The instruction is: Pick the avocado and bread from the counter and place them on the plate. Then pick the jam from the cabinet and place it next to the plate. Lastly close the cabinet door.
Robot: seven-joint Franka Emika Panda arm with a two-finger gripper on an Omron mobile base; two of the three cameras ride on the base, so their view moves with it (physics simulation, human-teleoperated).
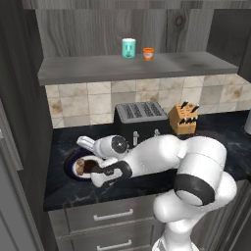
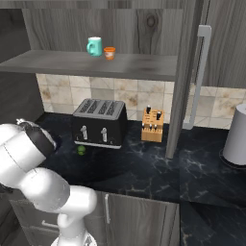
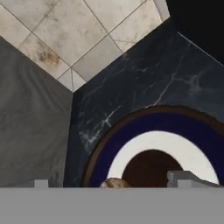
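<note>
One round plate (image 3: 183, 131), navy-rimmed with a white ring, lies on the veined black marble counter (image 3: 144, 78) and carries one crusty tan bread (image 1: 80, 168). The gripper (image 3: 113, 183) hangs over it, fingers spread apart. One round green avocado (image 2: 81, 150) sits before the toaster (image 2: 100, 122); one squat orange jam (image 1: 148, 53) is shelved.

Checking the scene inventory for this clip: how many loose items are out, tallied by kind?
Food pieces: 2, bread on the plate, avocado on the counter
Plates: 1, plate
Shelf containers: 2, jam, teal cup
Counter appliances and holders: 2, toaster, knife block
Total: 7
</note>
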